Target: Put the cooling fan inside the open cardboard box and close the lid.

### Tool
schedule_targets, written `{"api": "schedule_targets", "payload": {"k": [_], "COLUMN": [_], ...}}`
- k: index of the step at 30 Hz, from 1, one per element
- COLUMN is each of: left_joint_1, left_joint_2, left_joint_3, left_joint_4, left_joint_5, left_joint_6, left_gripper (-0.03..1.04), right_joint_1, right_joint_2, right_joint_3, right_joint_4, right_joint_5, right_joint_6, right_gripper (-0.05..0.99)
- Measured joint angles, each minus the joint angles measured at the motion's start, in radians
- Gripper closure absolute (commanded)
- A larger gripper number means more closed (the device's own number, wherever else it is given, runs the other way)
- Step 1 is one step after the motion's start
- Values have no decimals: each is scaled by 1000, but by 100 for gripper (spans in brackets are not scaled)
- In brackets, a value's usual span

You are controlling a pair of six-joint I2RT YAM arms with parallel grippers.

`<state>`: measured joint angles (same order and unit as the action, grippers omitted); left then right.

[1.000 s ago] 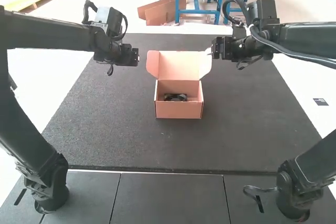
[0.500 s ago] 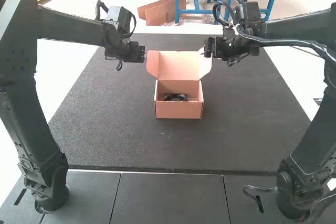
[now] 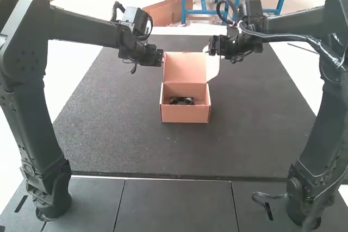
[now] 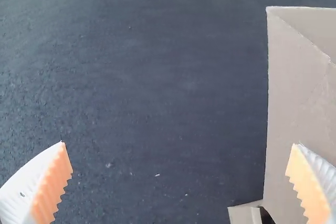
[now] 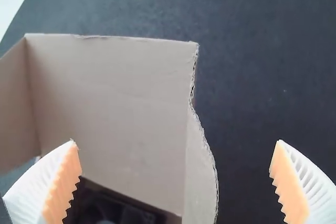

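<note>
Your cardboard box sits at the middle of the black mat, and the cooling fan already lies flat on the floor of the box, a dark shape below the rim. The lid stands upright off the box's far wall, at 12 o'clock from the fan, with a side flap bending forward along its right edge. Your left gripper hangs at about 10 o'clock from the box, level with the lid's top left corner. In its wrist view that gripper is spread wide with nothing held. The lid's edge stands just inside one orange pad; you cannot tell whether pad and cardboard touch. Your right gripper hangs at about 1 o'clock, just above the lid's top right corner. In its own wrist view it is also wide open and holds nothing, straddling the flap's ragged edge with open space between that edge and the right pad. The fan shows dark below the lid there. Bare mat runs wide at 3, 6 and 9 o'clock from the box, well short of the mat's edges.
</note>
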<state>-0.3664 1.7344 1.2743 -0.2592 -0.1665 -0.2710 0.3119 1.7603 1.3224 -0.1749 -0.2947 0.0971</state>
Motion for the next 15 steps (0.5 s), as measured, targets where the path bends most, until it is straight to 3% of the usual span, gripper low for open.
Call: {"api": "schedule_targets", "payload": {"k": [15], "left_joint_1": [0], "left_joint_2": [0], "left_joint_3": [1], "left_joint_4": [-7], "left_joint_5": [6], "left_joint_6": [0], "left_gripper": [4], "right_joint_1": [0], "right_joint_2": [7], "right_joint_3": [2], "right_joint_4": [-19], "right_joint_5": [-36], "right_joint_6": [40], "right_gripper": [65]}}
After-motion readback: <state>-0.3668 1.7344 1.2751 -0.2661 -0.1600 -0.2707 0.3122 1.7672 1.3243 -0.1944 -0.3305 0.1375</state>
